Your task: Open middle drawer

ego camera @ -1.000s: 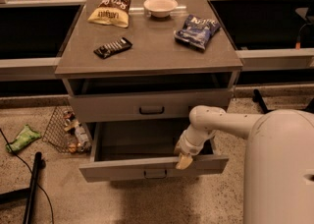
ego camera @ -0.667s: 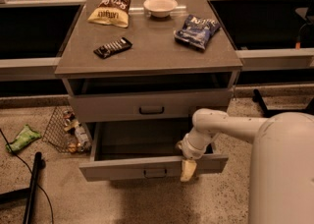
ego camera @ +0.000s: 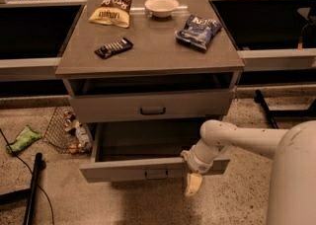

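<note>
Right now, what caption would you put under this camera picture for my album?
The middle drawer stands pulled out, with the robot's hand hanging in front of its right end.

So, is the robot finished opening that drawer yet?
Almost! Done so far: the middle drawer is pulled well out, and you can see its dark inside, while the drawer above sits much further in. In hand: the gripper hangs low in front of the open drawer, to the right of its handle and not on it. Left: probably pulling the drawer further out.
</note>
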You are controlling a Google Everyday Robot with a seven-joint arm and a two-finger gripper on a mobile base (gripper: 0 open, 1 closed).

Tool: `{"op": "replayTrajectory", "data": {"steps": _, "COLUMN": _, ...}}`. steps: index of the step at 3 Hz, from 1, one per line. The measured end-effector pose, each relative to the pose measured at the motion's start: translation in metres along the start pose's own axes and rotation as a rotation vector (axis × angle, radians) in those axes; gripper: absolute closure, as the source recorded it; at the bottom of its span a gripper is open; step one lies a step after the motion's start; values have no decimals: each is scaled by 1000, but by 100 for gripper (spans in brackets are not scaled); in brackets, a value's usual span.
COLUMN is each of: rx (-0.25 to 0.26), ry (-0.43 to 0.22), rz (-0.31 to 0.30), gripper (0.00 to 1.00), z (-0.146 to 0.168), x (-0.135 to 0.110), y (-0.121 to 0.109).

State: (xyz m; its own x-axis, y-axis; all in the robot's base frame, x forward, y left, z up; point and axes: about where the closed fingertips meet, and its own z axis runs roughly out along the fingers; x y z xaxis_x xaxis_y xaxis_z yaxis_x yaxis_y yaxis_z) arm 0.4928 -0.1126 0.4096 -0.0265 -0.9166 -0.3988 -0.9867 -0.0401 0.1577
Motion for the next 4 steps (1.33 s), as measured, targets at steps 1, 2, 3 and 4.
{"op": "replayTrajectory", "data": {"steps": 1, "rx": -21, "ry": -5, "rz": 11, "gripper": 41, "z": 2, "x": 4, "y": 11}}
{"op": "replayTrajectory", "data": {"steps": 2, "rx": -21, "ry": -5, "rz": 11, "gripper": 44, "z": 0, "x": 2, "y": 11}}
{"op": "replayTrajectory", "data": {"steps": 3, "rx": -10, "ry": -6, "rz": 0, "gripper": 25, "z": -9, "x": 0, "y": 23}}
{"op": "replayTrajectory", "data": {"steps": 4, "rx": 32, "ry": -7, "rz": -16, "gripper": 3, "z": -26, "x": -4, "y": 39}}
